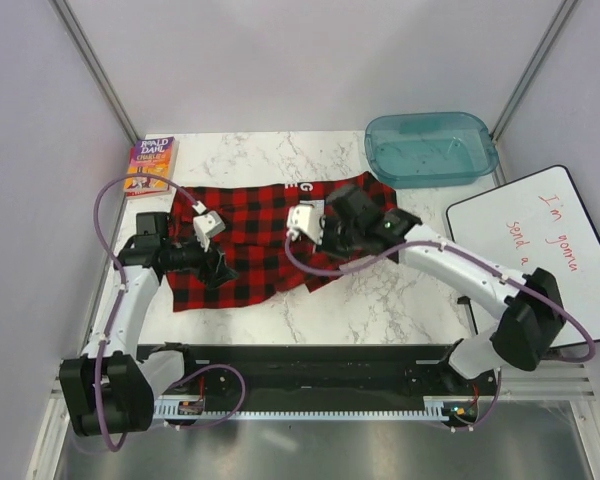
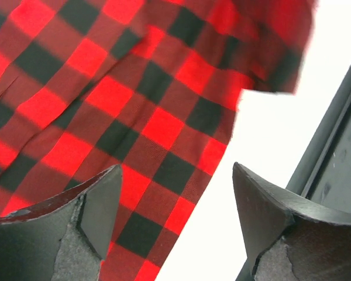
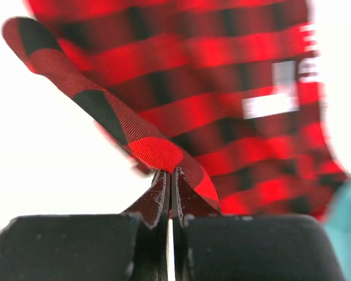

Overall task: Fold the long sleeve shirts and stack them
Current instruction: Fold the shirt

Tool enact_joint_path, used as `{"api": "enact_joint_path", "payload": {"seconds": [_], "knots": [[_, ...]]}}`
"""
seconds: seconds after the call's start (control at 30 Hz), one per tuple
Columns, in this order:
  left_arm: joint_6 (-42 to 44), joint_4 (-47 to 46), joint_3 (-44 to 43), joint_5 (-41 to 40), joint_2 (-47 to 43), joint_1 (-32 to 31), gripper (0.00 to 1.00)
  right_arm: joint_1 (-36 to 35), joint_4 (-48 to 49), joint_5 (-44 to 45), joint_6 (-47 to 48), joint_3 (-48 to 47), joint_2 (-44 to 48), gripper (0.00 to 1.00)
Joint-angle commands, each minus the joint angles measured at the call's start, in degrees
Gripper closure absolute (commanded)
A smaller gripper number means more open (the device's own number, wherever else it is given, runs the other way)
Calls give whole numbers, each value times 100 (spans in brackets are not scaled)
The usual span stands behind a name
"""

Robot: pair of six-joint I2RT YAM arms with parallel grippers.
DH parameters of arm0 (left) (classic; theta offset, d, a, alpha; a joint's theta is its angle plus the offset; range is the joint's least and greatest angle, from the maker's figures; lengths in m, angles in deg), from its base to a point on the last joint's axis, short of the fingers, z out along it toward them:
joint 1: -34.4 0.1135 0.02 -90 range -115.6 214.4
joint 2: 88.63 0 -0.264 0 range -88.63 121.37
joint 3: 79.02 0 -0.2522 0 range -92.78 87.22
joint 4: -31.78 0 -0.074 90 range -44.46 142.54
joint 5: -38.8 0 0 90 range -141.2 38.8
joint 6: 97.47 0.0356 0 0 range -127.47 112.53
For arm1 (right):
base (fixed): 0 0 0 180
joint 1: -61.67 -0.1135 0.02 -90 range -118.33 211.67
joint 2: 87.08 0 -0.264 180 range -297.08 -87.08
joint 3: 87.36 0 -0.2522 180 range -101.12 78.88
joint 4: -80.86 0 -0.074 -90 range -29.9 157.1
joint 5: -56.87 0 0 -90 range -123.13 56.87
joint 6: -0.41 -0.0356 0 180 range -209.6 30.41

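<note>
A red-and-black checked long sleeve shirt [image 1: 245,240] lies spread on the marble table, with a bit of white lettering near its far edge. My left gripper [image 1: 220,270] is open over the shirt's near edge; in the left wrist view [image 2: 175,205] its fingers straddle the fabric edge [image 2: 134,134] and bare table. My right gripper [image 1: 330,225] is shut on a pinched fold of the shirt [image 3: 155,149], held at its right part; white lettering [image 3: 269,105] shows behind it in the right wrist view.
A colourful paperback book [image 1: 151,164] lies at the back left. A teal plastic bin [image 1: 430,148] stands at the back right. A whiteboard [image 1: 540,250] with red writing lies at the right. A black rail [image 1: 310,370] runs along the near edge.
</note>
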Motion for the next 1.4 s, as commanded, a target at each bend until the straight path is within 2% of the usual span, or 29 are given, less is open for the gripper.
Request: {"api": "enact_joint_path", "payload": {"seconds": [0.0, 0.1, 0.27, 0.37, 0.47, 0.57, 0.73, 0.93, 1.17, 1.37], "knots": [[963, 206, -5, 322, -158, -480, 20, 648, -127, -285, 204, -1014, -1000, 100], [992, -126, 189, 296, -193, -1051, 26, 1078, -101, -338, 195, -1620, -1782, 100], [456, -1479, 611, -529, -246, -1999, 29, 1518, -57, -391, -217, -2665, -2804, 100], [254, -1902, 515, -802, 61, -2484, 31, 1668, -66, -470, -411, -3088, -3244, 100], [156, -2333, 444, -1320, 535, -3457, 34, 1677, -74, -610, -437, -3230, -3438, 100], [209, -2764, 339, -1874, 1185, -4091, 33, 1668, -92, -681, -446, -3266, -3517, 100], [209, -3413, -135, -2314, 2450, -4436, 28, 1668, -101, -733, -446, -3187, -3535, 100], [437, -3573, -662, -2534, 3103, -4647, 27, 1686, -109, -742, -455, -3134, -3552, 100], [727, -3187, -953, -2165, 3393, -4823, 27, 1703, -101, -742, -517, -3142, -3588, 100], [745, -2440, -1612, -2165, 3981, -4885, 24, 1739, -74, -751, -596, -3178, -3588, 99]]}}
